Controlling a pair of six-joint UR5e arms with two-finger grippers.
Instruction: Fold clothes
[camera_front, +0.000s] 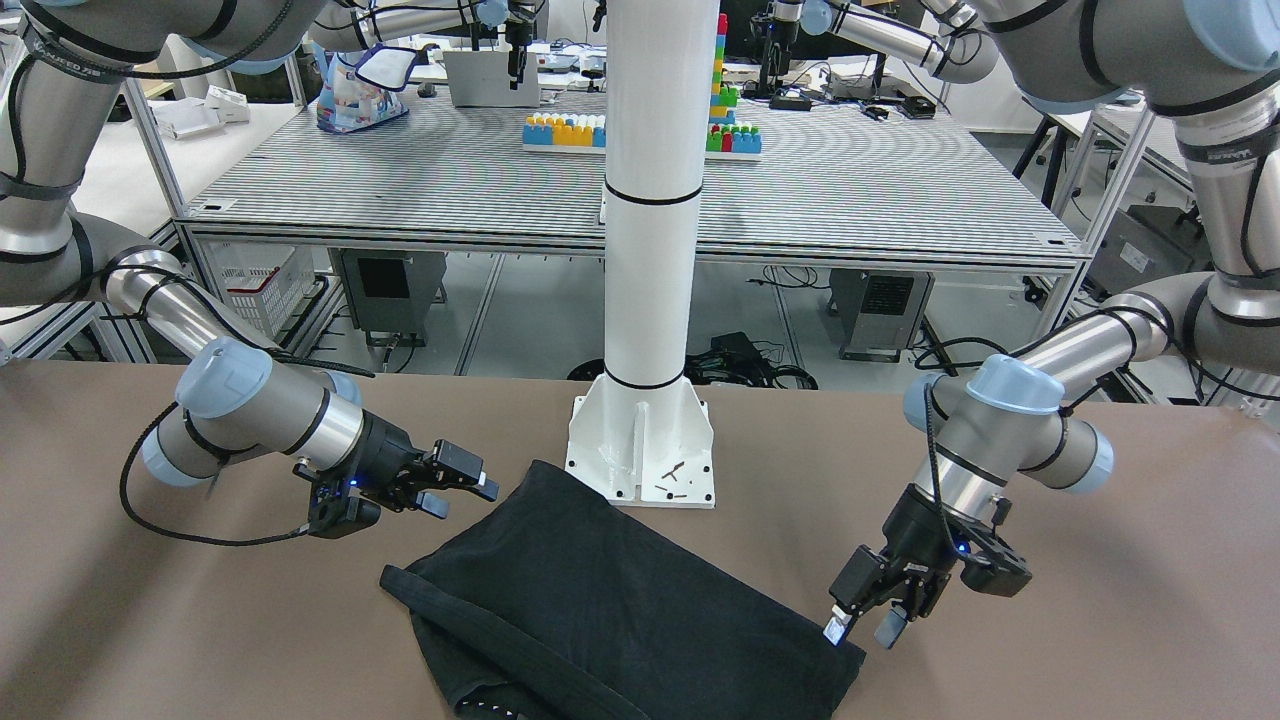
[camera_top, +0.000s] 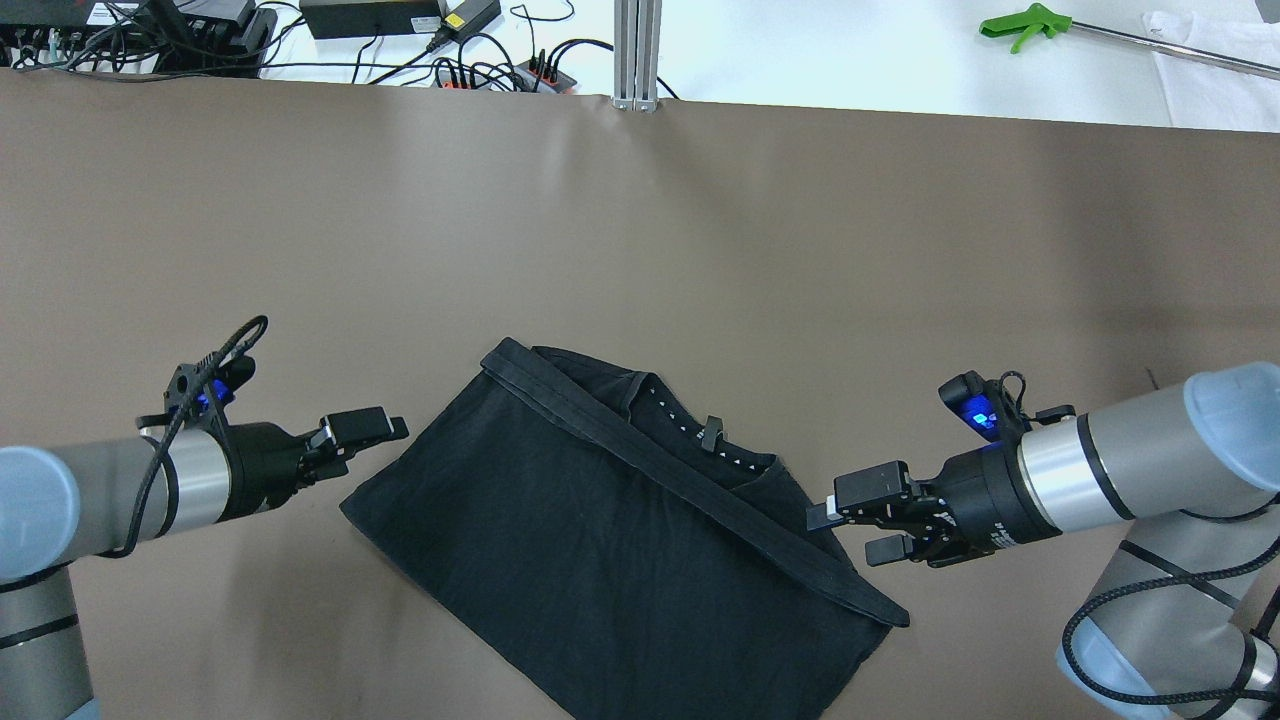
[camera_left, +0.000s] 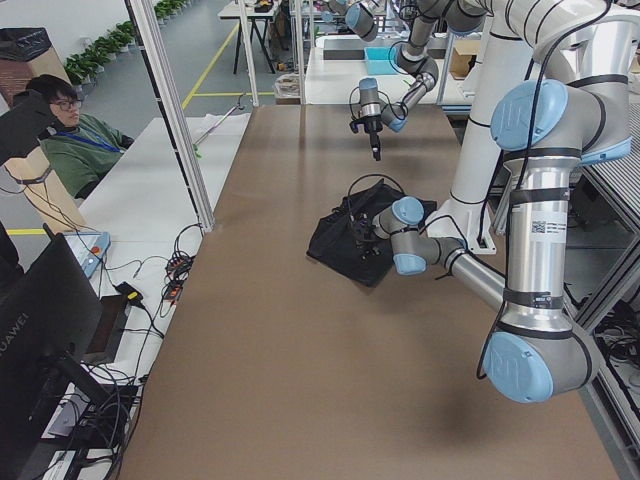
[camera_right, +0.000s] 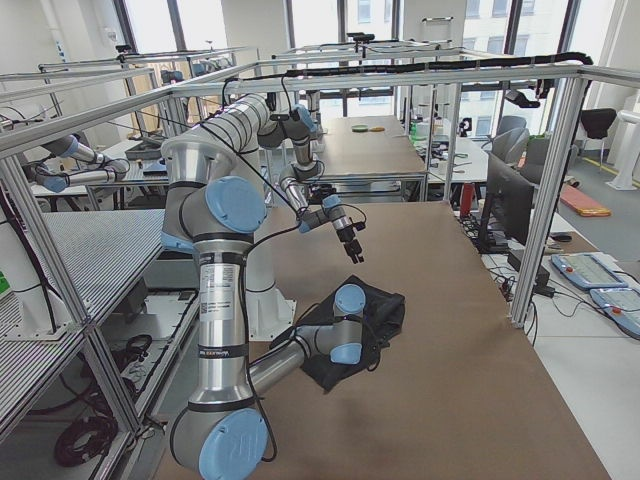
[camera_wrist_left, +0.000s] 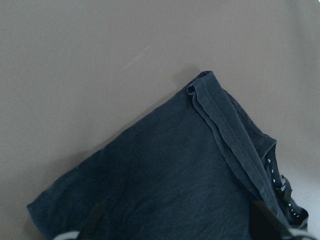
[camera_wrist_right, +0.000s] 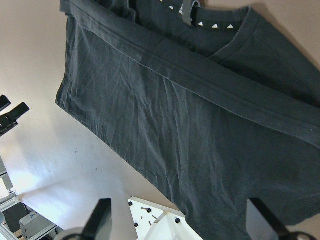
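The clothes (camera_top: 620, 540) are one black garment folded into a slanted rectangle on the brown table, with a hem band (camera_top: 700, 490) running diagonally across it and the collar (camera_top: 700, 440) showing on the far side. My left gripper (camera_top: 365, 430) hovers open just off the garment's left corner, and it also shows as the right-hand gripper in the front-facing view. My right gripper (camera_top: 850, 518) is open beside the right end, close to the band, and holds nothing; the front-facing view shows the right gripper (camera_front: 460, 482) too. Both wrist views look down on the clothes (camera_wrist_left: 190, 180) (camera_wrist_right: 200, 110) between wide-apart fingers.
The white pillar base (camera_front: 640, 455) stands right behind the garment on the robot's side. Cables and power strips (camera_top: 480, 60) line the far table edge, and a green tool (camera_top: 1020, 20) lies beyond it. A person (camera_left: 70, 140) sits off the table's far side.
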